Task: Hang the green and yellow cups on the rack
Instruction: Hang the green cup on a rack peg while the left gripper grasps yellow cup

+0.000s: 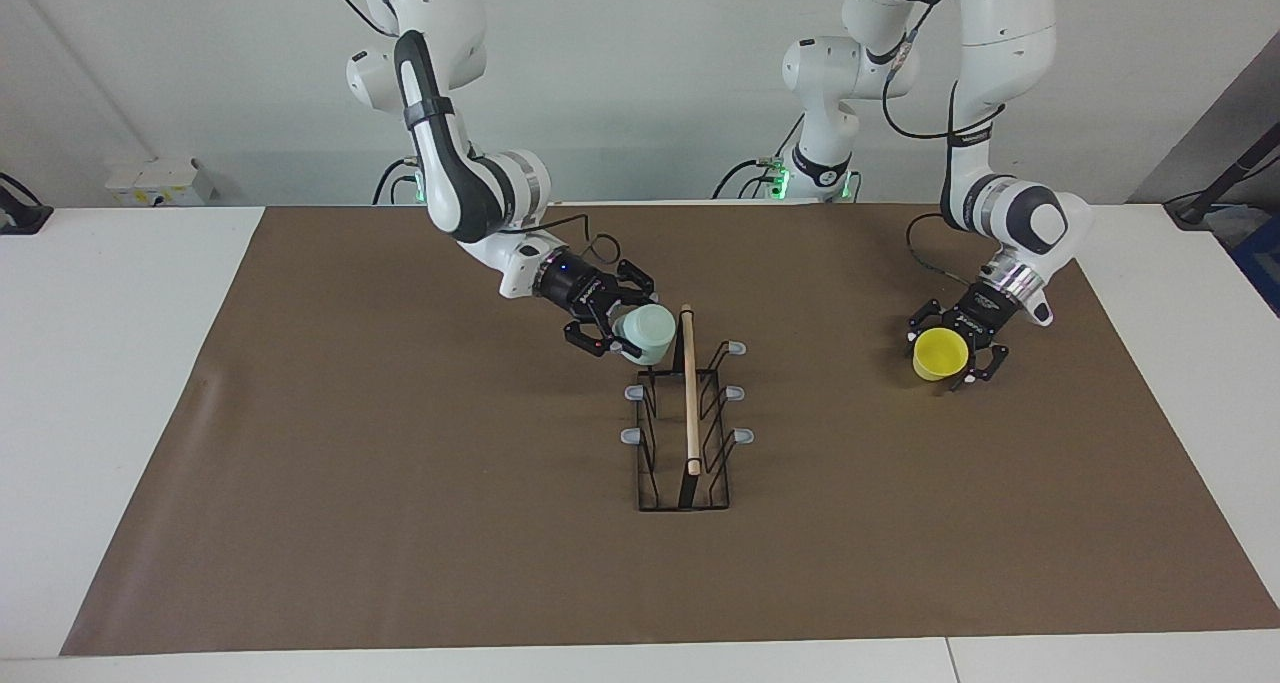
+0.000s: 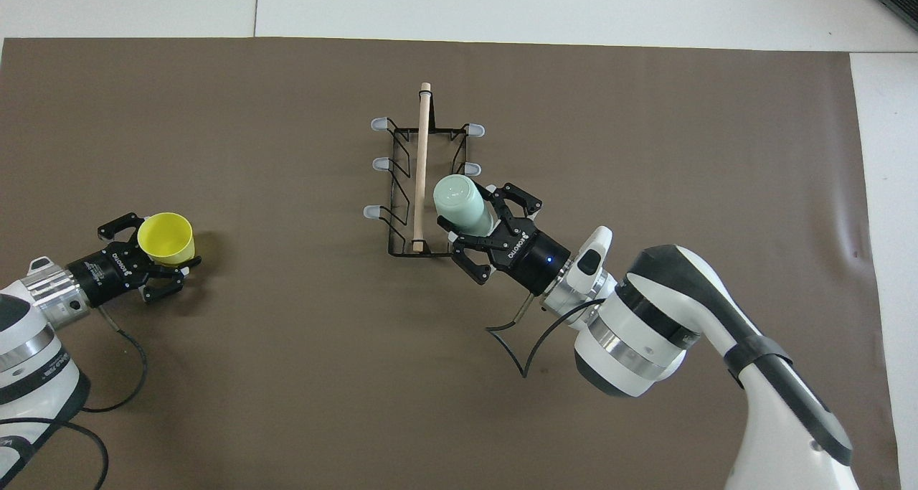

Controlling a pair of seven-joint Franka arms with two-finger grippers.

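- The right gripper (image 1: 622,331) is holding the pale mint green plastic cup (image 1: 645,333) by its side, with the cup tipped over and its flat bottom pointing up
- This green cup is hanging in the air over the peg nearest the robots, on the right arm's side of the black wire rack with the light wooden rod on top (image 1: 687,388)
- To do this step well, I think the gripper should be lining up the open mouth of the cup with that grey-tipped peg, then sliding it down slowly so the peg goes inside
- It should be letting go only when the cup is sitting on the peg, and it should not be bumping the wooden rod, which is just beside the cup
- The left gripper (image 1: 953,350) is starting to close around the bright yellow plastic cup (image 1: 938,353) low over the brown mat (image 1: 400,483), toward the left arm's end of the table and well apart from the rack; I cannot tell if the cup is touching the mat
- Its fingers are sitting around the yellow cup
- There is small white writing on both black grippers in the overhead view, but I cannot read it
- No other labels are showing
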